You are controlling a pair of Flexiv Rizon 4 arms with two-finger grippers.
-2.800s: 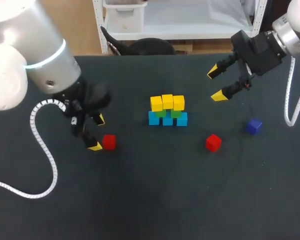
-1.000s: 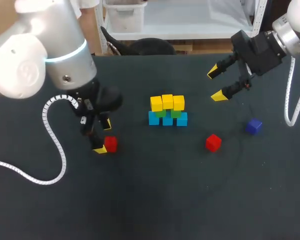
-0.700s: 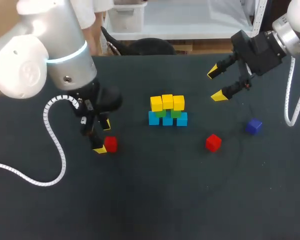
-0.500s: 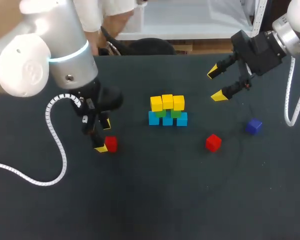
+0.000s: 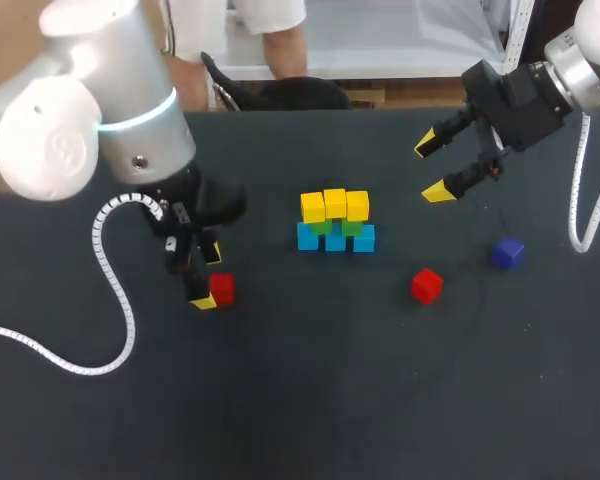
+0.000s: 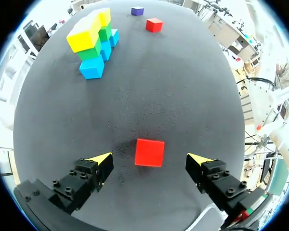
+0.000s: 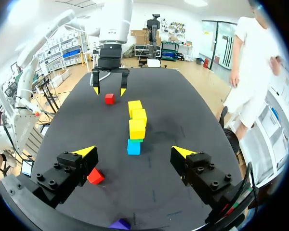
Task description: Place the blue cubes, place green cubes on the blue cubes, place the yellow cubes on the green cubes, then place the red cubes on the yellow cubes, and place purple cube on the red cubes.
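Two red cubes out loose on the bench [image 5: 330, 400]. Down at the left side, the first red cube [image 5: 221, 289] [image 6: 149, 152]: flat on the bench, right between the left fingers [image 5: 201, 301] [image 6: 102, 159], touching neither. Spread wide, one yellow tip on each side of it, nothing pinched. Over on the right half, the second red cube [image 5: 427, 285] [image 7: 95, 176]: alone, near the pile [image 5: 335, 222] but apart from it. Farther right again, the purple cube [image 5: 508, 252] [image 7: 119, 224]: near that second red cube, not touching. Mid-bench, the pile itself: three blue cubes [image 5: 335, 240] in a row at the base, two green cubes [image 5: 321, 227] sitting on them, three yellow cubes [image 5: 335, 202] across the top. Neat and upright, by the look of it. Up at the far right corner, the right fingers [image 5: 439, 191] [image 7: 84, 151]: held above the bench, well apart from every cube, spread wide too, gripping nothing. From the right wrist view, looks straight along the pile, with the left fingers and the first red cube beyond its far end.
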